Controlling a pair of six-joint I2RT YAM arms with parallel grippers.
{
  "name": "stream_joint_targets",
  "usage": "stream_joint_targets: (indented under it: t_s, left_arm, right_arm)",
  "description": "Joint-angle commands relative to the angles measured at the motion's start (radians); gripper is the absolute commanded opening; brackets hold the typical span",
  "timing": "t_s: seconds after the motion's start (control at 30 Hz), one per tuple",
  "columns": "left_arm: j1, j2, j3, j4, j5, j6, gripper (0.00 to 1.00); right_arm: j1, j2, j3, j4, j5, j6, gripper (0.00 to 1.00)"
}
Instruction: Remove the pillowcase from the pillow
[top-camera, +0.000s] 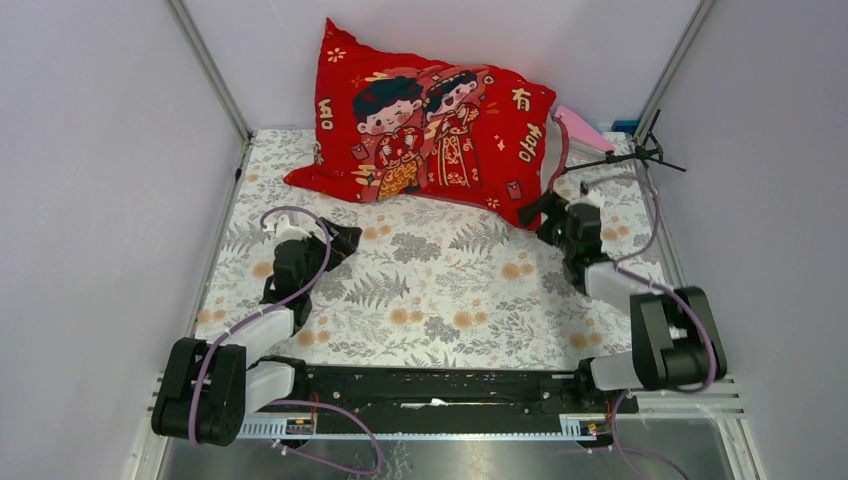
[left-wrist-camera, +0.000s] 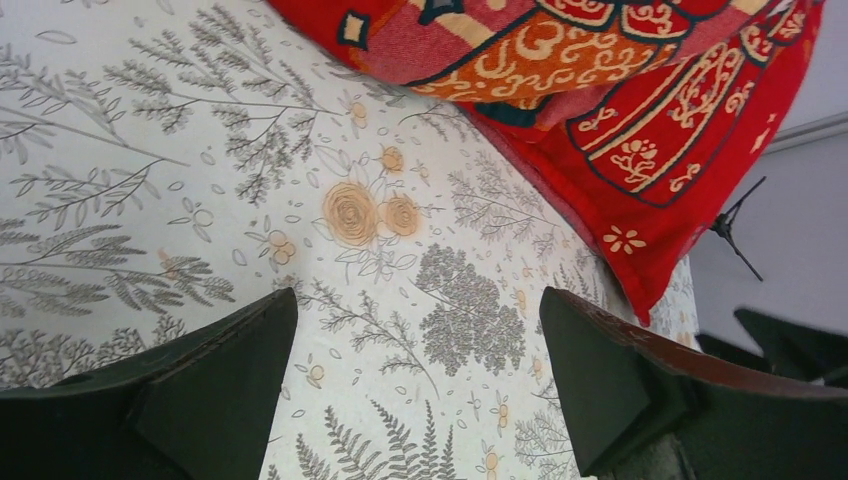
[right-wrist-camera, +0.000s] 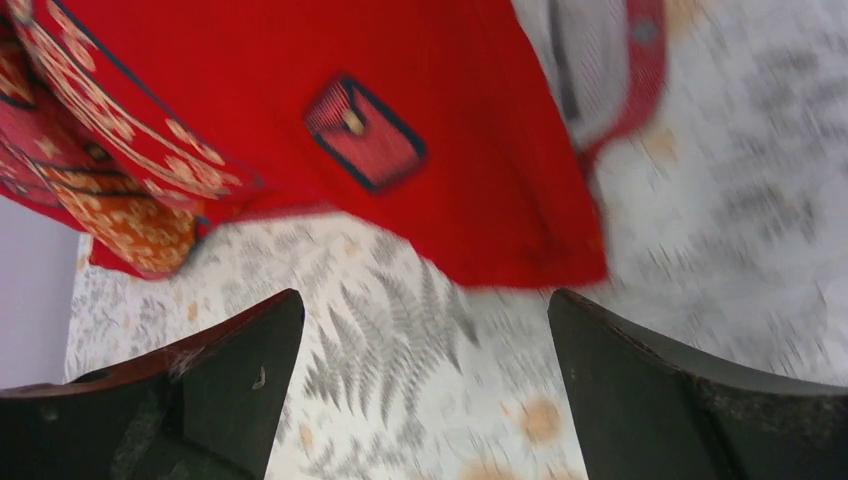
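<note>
The red pillowcase (top-camera: 425, 125) with two cartoon figures covers the pillow and leans against the back wall. The white pillow itself is hidden inside it. My left gripper (top-camera: 343, 240) is open and empty over the cloth, a little in front of the case's lower left edge; the left wrist view shows the case (left-wrist-camera: 620, 130) ahead and to the right. My right gripper (top-camera: 540, 212) is open and empty just short of the case's lower right corner (right-wrist-camera: 530, 250), which shows between its fingers in the blurred right wrist view.
A grey floral cloth (top-camera: 440, 290) covers the table. A pink and white object (top-camera: 580, 128) lies behind the pillow's right end. A black thin-legged stand (top-camera: 640, 155) sits at the back right. Grey walls close in the left, back and right sides.
</note>
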Motion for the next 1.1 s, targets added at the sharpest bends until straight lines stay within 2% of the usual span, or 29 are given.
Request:
stream_joint_targets:
  t_s: [0.0,0.13,0.23,0.33,0.37,0.4,0.5,0.53,0.63,0.67,0.87,0.9,0.97,1.03,1.07]
  left_arm:
    - [-0.006,-0.009,0.044,0.089,0.040,0.023,0.99]
    - [-0.006,-0.034,0.037,0.090,0.034,0.031,0.99]
    - [-0.007,-0.048,0.033,0.090,0.029,0.036,0.98]
    - [-0.008,-0.046,0.035,0.093,0.034,0.036,0.96]
    - [-0.009,-0.044,0.036,0.095,0.036,0.036,0.95]
    - [-0.009,-0.041,0.037,0.097,0.039,0.035,0.94]
    - [-0.009,-0.037,0.039,0.101,0.047,0.033,0.92]
    - [-0.009,-0.035,0.039,0.106,0.052,0.033,0.89]
    - [-0.010,-0.037,0.036,0.123,0.070,0.037,0.80]
    - [-0.011,-0.036,0.035,0.124,0.070,0.040,0.78]
    - [-0.017,-0.031,0.030,0.149,0.091,0.040,0.77]
    - [-0.018,-0.028,0.030,0.158,0.100,0.038,0.79]
    - [-0.023,-0.019,0.031,0.186,0.134,0.038,0.81]
    - [-0.037,-0.008,0.033,0.218,0.153,0.041,0.83]
    - [-0.046,0.000,0.034,0.229,0.161,0.046,0.84]
  right_arm:
    - [0.004,0.139,0.250,-0.040,-0.033,-0.078,1.00]
    - [0.004,0.280,0.365,-0.007,0.017,-0.162,1.00]
    - [0.004,0.403,0.485,-0.071,0.061,-0.206,1.00]
    - [0.004,0.495,0.577,-0.134,0.018,-0.226,0.98]
    - [0.004,0.508,0.590,-0.140,-0.017,-0.233,0.92]
    - [0.004,0.517,0.599,-0.140,-0.057,-0.237,0.81]
    - [0.011,0.508,0.587,-0.124,-0.162,-0.230,0.40]
    - [0.020,0.492,0.566,-0.113,-0.178,-0.228,0.30]
    - [0.089,0.395,0.440,-0.056,-0.143,-0.241,0.03]
    - [0.111,0.355,0.398,-0.040,-0.132,-0.242,0.00]
    - [0.257,0.111,0.227,-0.030,-0.184,-0.251,0.00]
    - [0.293,0.061,0.216,-0.048,-0.203,-0.279,0.05]
    - [0.354,-0.049,0.188,-0.079,-0.247,-0.343,0.23]
    - [0.379,-0.141,0.150,-0.090,-0.258,-0.364,0.61]
    - [0.380,-0.180,0.129,-0.099,-0.212,-0.358,0.72]
